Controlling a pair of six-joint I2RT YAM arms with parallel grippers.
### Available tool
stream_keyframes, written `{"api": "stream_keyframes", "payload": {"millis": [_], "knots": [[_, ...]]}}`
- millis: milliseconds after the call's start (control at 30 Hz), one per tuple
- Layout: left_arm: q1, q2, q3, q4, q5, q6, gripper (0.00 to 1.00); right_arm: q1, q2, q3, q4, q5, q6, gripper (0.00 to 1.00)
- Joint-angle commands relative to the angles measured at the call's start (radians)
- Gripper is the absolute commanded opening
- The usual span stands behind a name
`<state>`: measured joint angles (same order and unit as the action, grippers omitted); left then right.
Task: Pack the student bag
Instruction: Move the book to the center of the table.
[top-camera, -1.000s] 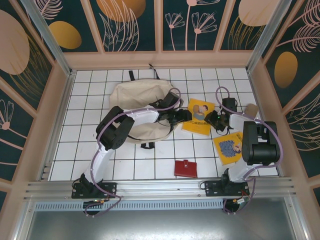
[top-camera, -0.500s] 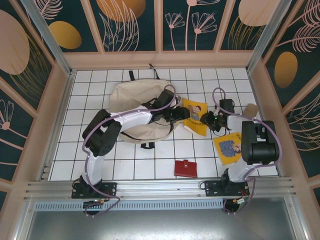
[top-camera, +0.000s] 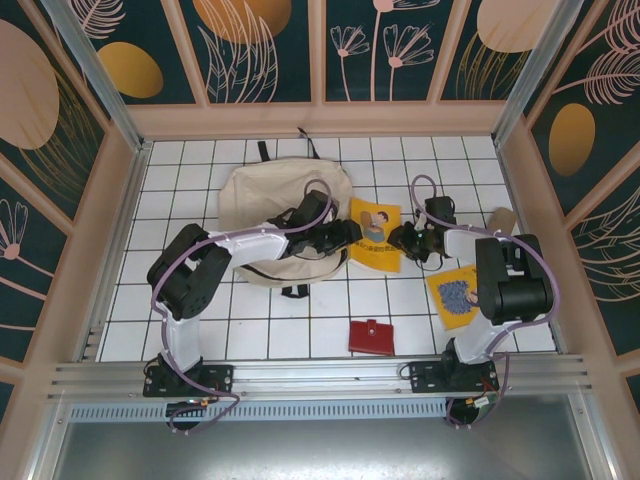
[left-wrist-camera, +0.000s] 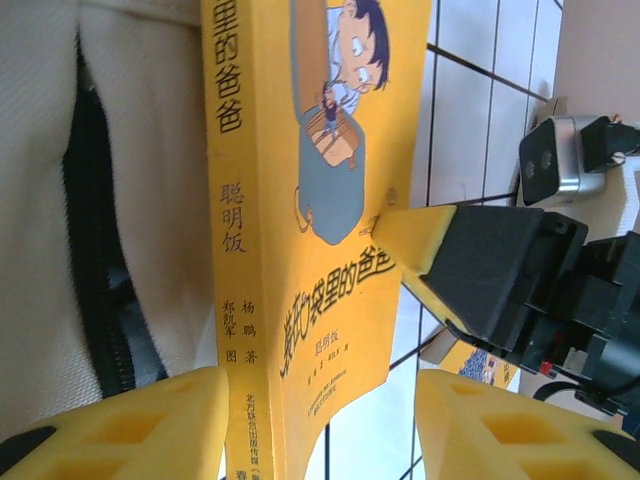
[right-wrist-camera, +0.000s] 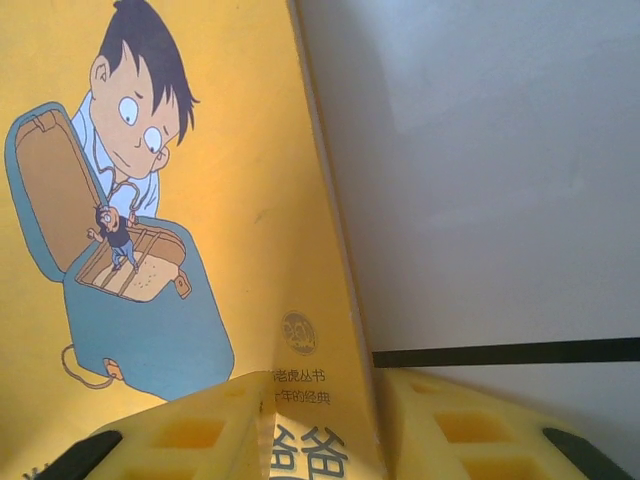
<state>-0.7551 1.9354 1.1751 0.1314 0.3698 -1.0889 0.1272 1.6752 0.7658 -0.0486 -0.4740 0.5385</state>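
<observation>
While the right end effector (right-wrist-camera: 325, 420) clamps the book (top-camera: 375, 232) and the left end effector (left-wrist-camera: 325, 425) straddles it unclenched, we judge the student bag (top-camera: 255, 190) limp: grip its zipper edge (left-wrist-camera: 95, 250).

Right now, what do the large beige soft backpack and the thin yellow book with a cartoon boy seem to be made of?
The large beige soft backpack: woven cloth, probably canvas, matt; it slumps in folds and shows a fine weave. The thin yellow book with a cartoon boy: paper with a printed card cover, perhaps slightly glossy; flat printed spine and sharp edges.
</observation>
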Motion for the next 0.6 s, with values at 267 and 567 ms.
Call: {"api": "stream_keyframes", "payload": {"millis": [267,567], "knots": [[-0.015,-0.053,0.026,-0.066,-0.166,0.043,0.57,0.088,0.051,0.015,-0.001,-0.144,0.032,0.34],[0.002,0.056,0.128,-0.189,-0.158,0.156,0.61,0.088,0.07,0.013,-0.013,-0.111,0.016,0.33]]}}
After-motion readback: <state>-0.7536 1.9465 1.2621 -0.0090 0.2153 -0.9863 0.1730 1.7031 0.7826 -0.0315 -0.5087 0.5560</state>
